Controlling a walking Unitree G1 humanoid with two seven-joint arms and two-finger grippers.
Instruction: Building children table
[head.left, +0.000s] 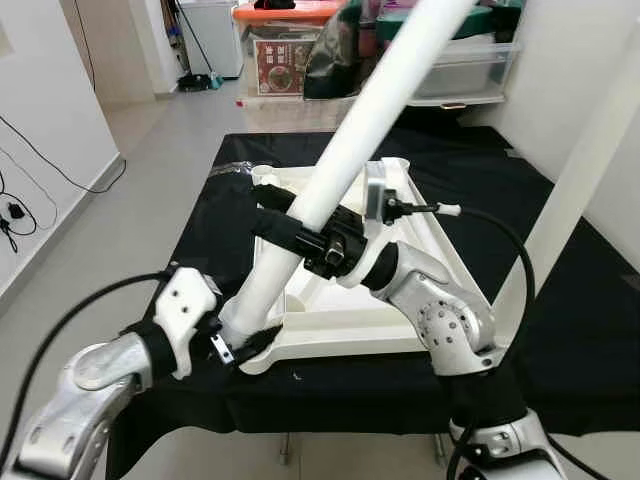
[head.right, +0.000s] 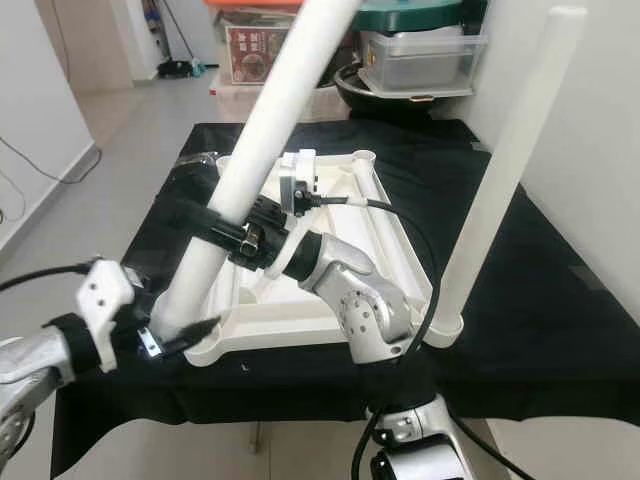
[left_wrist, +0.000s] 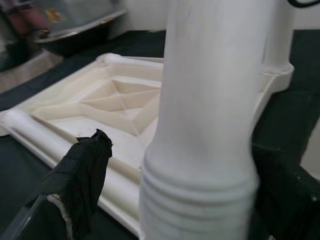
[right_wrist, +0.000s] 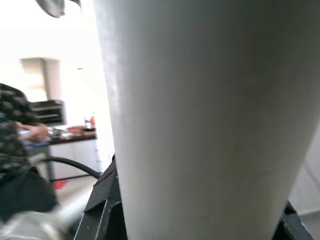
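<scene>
The white table top (head.left: 350, 330) lies upside down on a black cloth (head.left: 570, 330). One white leg (head.left: 580, 170) stands upright in the near right corner socket. A second white leg (head.left: 350, 140) leans steeply, with its lower end at the near left corner. My right gripper (head.left: 285, 218) is shut on that leg at mid-height, and its black fingers (right_wrist: 105, 200) flank the tube. My left gripper (head.left: 245, 340) straddles the leg's ribbed lower end (left_wrist: 200, 200). It is open, with one finger (left_wrist: 80, 175) standing a little apart from the tube.
Storage boxes (head.left: 290, 50) and a clear bin (head.left: 460, 65) stand on the floor behind the cloth. A white wall runs close along the right. Cables (head.left: 20, 220) lie by the left wall. A person (right_wrist: 15, 150) is seen in the background of the right wrist view.
</scene>
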